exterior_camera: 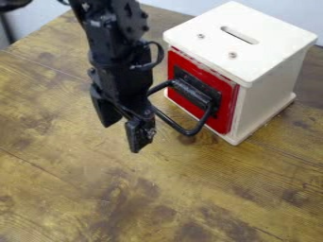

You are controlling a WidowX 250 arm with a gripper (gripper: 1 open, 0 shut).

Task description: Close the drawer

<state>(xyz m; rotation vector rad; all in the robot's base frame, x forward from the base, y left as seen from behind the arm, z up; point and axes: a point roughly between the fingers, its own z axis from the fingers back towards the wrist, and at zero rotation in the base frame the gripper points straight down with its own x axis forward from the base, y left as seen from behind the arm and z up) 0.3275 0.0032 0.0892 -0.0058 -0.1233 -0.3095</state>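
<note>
The drawer (199,80) shows as a red front panel set in the cream-white cabinet (246,43), with a black bracket and a large black loop handle (177,113) sticking out toward the table's front left. My gripper (127,128) hangs just left of the loop handle, fingers pointing down, close to the handle but apart from it. Nothing sits between its fingers; they stand apart, and the gap is visible.
The wooden table (76,189) spreads out in front and to the left. The cabinet has a slotted top (239,35). My black arm (113,43) rises above the gripper, to the left of the cabinet.
</note>
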